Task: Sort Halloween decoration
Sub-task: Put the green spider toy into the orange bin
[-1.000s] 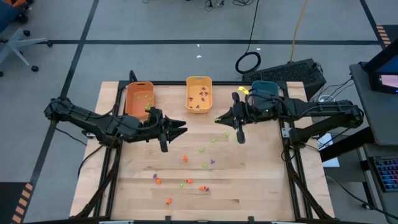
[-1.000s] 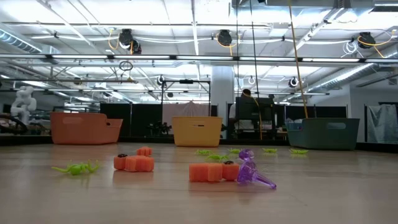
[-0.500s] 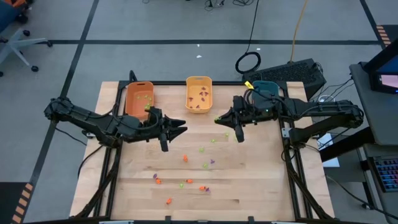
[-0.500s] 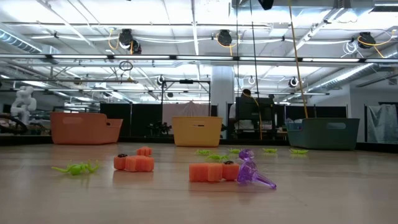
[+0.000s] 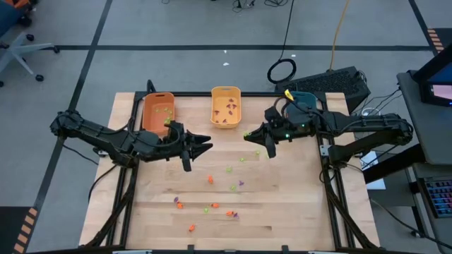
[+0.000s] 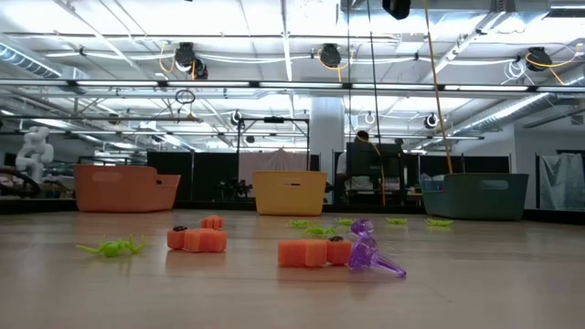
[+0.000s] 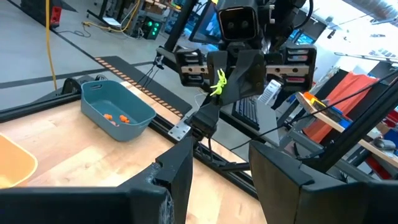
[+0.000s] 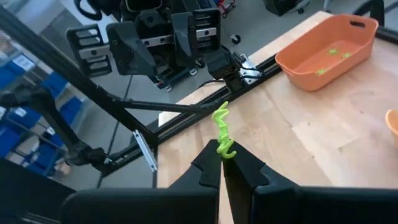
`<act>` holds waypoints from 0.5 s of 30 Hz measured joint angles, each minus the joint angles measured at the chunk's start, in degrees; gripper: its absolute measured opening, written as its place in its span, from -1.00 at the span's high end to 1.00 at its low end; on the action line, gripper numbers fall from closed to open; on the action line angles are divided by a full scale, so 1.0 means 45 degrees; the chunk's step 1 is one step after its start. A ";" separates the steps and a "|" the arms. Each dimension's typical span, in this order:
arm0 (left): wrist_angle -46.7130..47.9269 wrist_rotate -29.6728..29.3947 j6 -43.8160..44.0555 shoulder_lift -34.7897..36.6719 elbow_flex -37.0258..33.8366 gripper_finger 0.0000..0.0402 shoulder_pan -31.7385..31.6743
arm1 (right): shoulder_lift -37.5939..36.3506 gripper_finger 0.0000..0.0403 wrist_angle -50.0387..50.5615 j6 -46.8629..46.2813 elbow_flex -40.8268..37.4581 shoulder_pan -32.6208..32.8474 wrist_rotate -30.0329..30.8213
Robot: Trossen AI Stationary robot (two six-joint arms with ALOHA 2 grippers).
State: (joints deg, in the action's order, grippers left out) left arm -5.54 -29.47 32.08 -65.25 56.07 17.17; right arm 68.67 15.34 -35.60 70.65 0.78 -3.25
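Wooden surface (image 5: 296, 204) still carries scattered trinkets toward six o'clock, while a light green trinket (image 8: 222, 132), pinched only at the right fingers' (image 8: 211, 165) tips, could be dropped short of the orange bin (image 5: 157, 111); left fingers (image 7: 180, 168) are spread, empty.

L gripper (image 5: 205, 145) jaws apart mid-table, R gripper (image 5: 248, 135) pinched shut, facing it

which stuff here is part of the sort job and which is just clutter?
Job:
- loose trinkets on the table, orange, green, purple
- green trinket pinched in the right tool
- orange bin, yellow bin, teal bin
- left tool, open, empty

Lying about:
- keyboard
- cable coil
- office chair
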 joint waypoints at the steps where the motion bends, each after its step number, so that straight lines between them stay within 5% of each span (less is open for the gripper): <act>1: 0.0000 0.0000 0.0000 0.0000 0.0000 0.22 0.0000 | 0.0002 1.00 0.0003 -0.0161 0.0000 0.0001 -0.0003; 15: -0.0028 0.0000 -0.0246 0.0000 0.0000 0.22 -0.0591 | 0.0001 1.00 0.0003 -0.0339 0.0000 0.0004 -0.0005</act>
State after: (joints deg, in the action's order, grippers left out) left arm -5.67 -29.47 30.97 -65.25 56.07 14.51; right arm 68.67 15.35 -37.13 70.65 0.80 -3.27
